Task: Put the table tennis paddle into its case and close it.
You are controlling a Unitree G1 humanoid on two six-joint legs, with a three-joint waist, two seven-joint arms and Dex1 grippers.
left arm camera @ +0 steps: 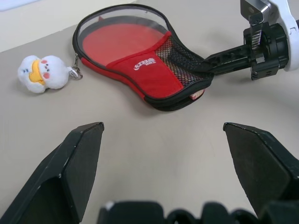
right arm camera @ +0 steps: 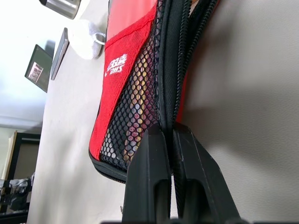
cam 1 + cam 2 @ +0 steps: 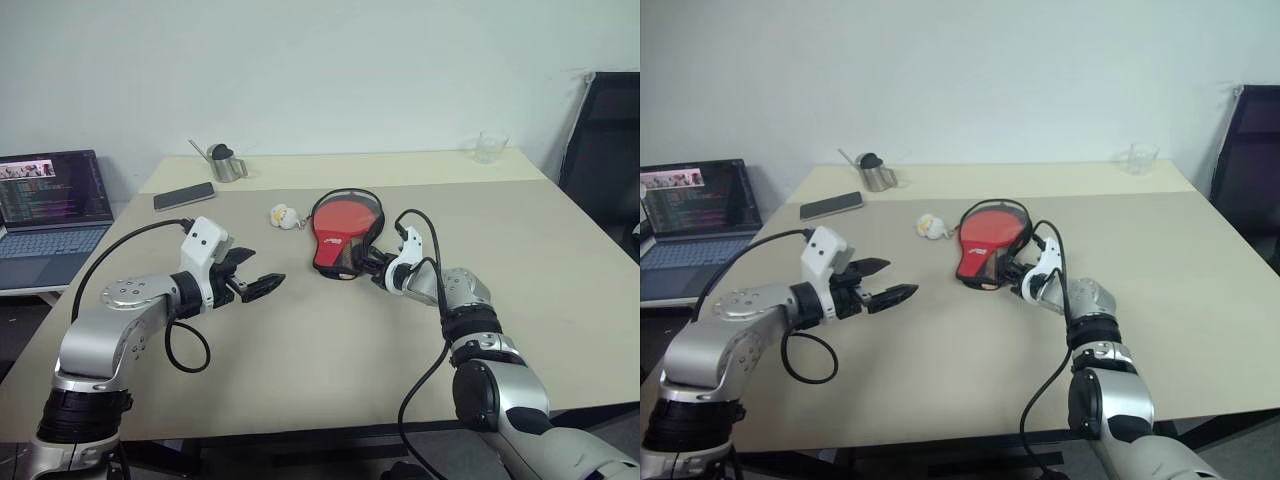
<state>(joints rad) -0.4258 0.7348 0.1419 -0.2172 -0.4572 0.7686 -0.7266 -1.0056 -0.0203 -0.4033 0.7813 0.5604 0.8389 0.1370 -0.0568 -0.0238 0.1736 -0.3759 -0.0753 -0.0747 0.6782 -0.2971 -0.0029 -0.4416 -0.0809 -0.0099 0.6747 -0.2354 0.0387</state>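
case (image 3: 343,233) lay mid-table, paddle (image 1: 122,41) inside | right gripper (image 2: 169,140) was clamped on case's zipper edge at its near end | left gripper (image 3: 262,285) hovered left of case, fingers apart

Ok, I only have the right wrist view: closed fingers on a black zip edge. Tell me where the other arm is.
Observer: The left pincer hovers above the table, apart from the case, fingers wide open.
Operator: Confirm the paddle is inside.
Observer: Yes; the red paddle shows through the clear panel, handle end under the mesh.
Operator: Say where my pincer grips.
Observer: The right pincer is shut on the case's narrow handle end, at its edge.
Operator: List what is near the case.
Observer: A small white plush duck lies beside the round end, joined to the case by a keyring.
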